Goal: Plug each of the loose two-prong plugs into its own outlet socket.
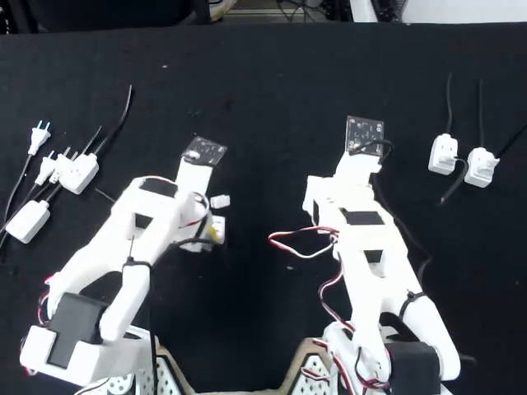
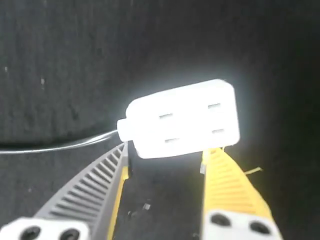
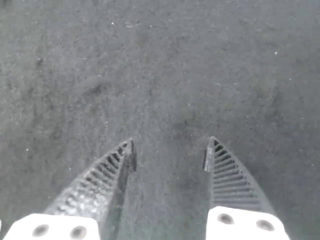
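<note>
Far-left heap: left blocks (image 1: 79, 173), white, lie close to the left edge of the cloth (image 1: 263, 99), with thin cords tangled about them. I cannot tell whether anything sits in their slots.
Loose plug: plug (image 1: 38, 135) lies on the far side of the heap with two prongs bared, lying loose on the cloth.
Left arm: left arm (image 1: 140, 222) slants from the near-left corner toward mid-table, well apart from the heap.
Outlet: outlet (image 2: 182, 119), white, lies face up on the cloth. Its four slots stand in two pairs and all show open. A thin cord (image 2: 60, 145) leaves one end.
Left gripper: left gripper (image 2: 165, 152) has its jaws apart, one grey and one yellow. The tips sit at the outlet's near long edge, the grey one by the cord end and the yellow one under the other half. The outlet lies just past the tips, not between the jaws. I cannot tell whether they touch it.
Open room: bare cloth runs between the two arms and beyond them to the far edge.
Right arm: right arm (image 1: 370, 239) stands from the near edge up the middle-right.
Right gripper: right gripper (image 3: 170, 150) has its jaws apart, with bare cloth between them.
Right blocks: right blocks (image 1: 443, 154), two and white, lie side by side near the right edge, well apart from the right gripper. Black cords run from them toward the far edge. I cannot tell what they hold.
</note>
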`<state>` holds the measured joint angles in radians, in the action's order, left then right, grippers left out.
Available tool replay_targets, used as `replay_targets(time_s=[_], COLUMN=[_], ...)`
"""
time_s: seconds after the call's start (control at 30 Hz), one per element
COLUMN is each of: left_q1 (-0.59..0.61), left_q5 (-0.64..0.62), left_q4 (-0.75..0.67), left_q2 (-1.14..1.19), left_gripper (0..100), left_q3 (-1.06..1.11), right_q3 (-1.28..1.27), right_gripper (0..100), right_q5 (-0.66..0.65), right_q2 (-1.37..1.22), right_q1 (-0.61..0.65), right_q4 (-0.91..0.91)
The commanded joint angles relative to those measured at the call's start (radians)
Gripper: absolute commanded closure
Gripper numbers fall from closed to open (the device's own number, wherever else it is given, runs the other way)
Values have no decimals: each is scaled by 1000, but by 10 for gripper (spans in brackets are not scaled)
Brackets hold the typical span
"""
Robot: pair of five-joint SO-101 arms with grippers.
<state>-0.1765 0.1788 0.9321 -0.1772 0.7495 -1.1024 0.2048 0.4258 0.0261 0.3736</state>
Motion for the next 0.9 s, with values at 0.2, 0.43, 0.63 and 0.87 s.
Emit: replay_targets(time_s=[0.2,0.43,0.63,0.87], left_q1=[-59,4,208,549], left_q5=[-184,-115,20,210], left_q4=[-203,75,327,350], left_q2=[-38,-97,-126,-124], left_gripper=[762,762,762,759], left_q3=[38,-131,-360,-418], right_q3=[31,31,33,33], right_gripper=[787,787,787,787], right_q5=[11,11,11,11], right_q2=[48,48,48,47], right_q1=[-12,-11,-11,-2], right_q4=[-17,-17,-17,-17])
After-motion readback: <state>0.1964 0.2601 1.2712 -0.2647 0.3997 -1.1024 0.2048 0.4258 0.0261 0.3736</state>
